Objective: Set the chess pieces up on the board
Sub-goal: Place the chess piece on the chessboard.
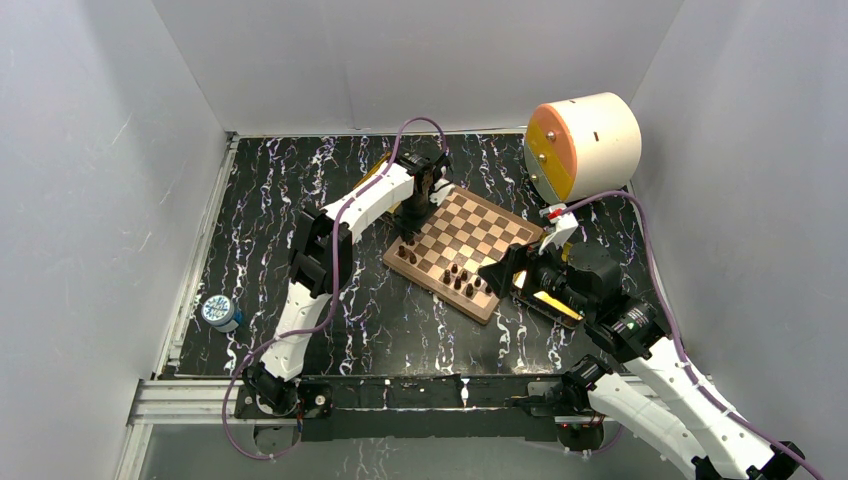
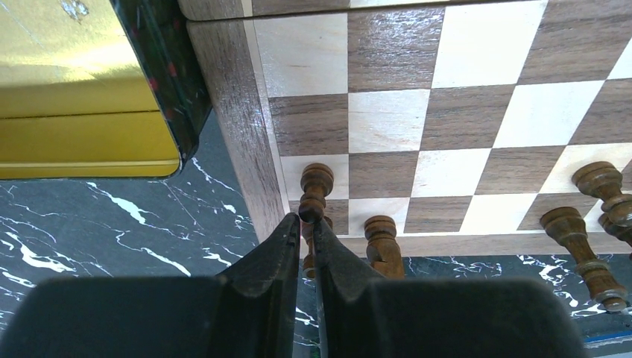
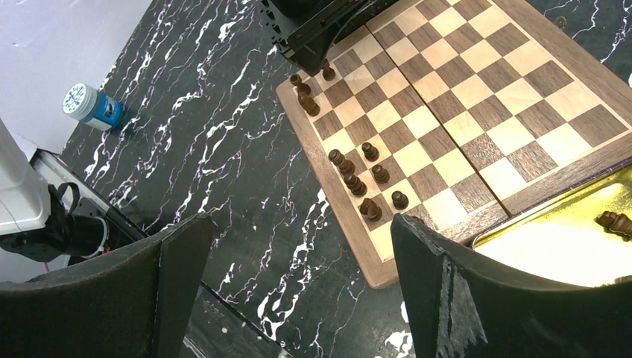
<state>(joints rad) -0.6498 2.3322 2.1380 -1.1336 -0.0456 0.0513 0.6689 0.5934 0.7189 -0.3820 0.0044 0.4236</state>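
Observation:
The board [image 1: 480,225] lies tilted mid-table. Several dark brown chess pieces [image 1: 460,278] stand along its near-left edge, with a few more [image 1: 408,255] at its left corner. No pale pieces show. My left gripper [image 1: 412,232] hangs over that left corner; in the left wrist view it [image 2: 304,224] is shut on a dark brown piece [image 2: 315,186] above the corner squares, with another dark piece [image 2: 381,237] beside the right finger. My right gripper [image 1: 505,272] is open and empty [image 3: 298,246] above the table, beside the board's near corner [image 3: 373,268].
A gold tray [image 3: 551,246] holding a dark piece [image 3: 615,222] lies along the board's right edge. Another gold tray [image 2: 74,97] lies left of the board. A white-capped blue jar [image 1: 220,312] stands at the left. A large white drum with an orange face [image 1: 582,145] stands back right.

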